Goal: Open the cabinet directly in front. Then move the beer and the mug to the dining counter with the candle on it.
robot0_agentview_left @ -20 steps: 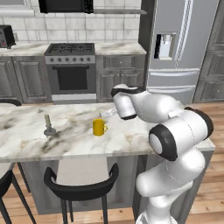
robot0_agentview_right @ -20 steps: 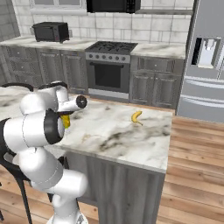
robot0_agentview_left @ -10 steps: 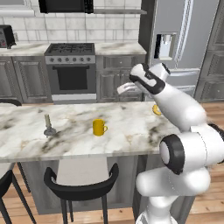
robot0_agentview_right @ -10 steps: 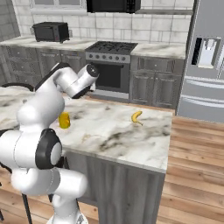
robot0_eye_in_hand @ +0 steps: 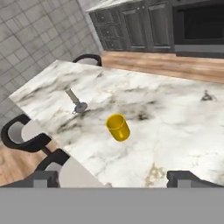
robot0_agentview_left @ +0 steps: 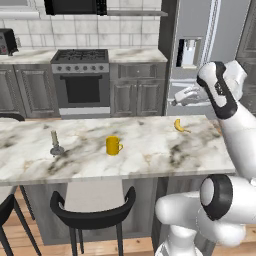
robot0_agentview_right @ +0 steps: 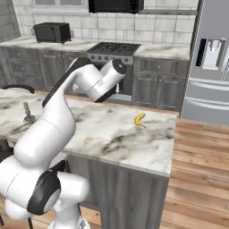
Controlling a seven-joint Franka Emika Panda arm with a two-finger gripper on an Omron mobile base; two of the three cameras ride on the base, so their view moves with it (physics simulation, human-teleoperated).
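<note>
The yellow mug (robot0_agentview_left: 113, 145) stands upright on the dining counter (robot0_agentview_left: 150, 160), a little to the right of the candle (robot0_agentview_left: 55, 143). My gripper (robot0_agentview_left: 186, 96) hangs in the air above and behind the counter's right part, well clear of the mug. From the hand view I look down on the mug (robot0_eye_in_hand: 118, 127) and the candle (robot0_eye_in_hand: 75, 101); my gripper (robot0_eye_in_hand: 114, 178) is open, its fingertips (robot0_eye_in_hand: 43, 178) far apart with nothing between them. In the right base view my arm covers the mug, and the candle (robot0_agentview_right: 27, 112) shows at the left. The beer and the cabinet are out of view.
A banana (robot0_agentview_left: 178, 125) lies on the counter's right part. Black chairs (robot0_agentview_left: 92, 212) stand along the near side. Behind the counter are a stove (robot0_agentview_left: 80, 75), grey base cupboards (robot0_agentview_left: 137, 90) and a steel fridge (robot0_agentview_left: 200, 45).
My arm has swung up and to the right, from just beside the mug to high over the counter's right end. The mug stays where it stood. The gripper remains open.
</note>
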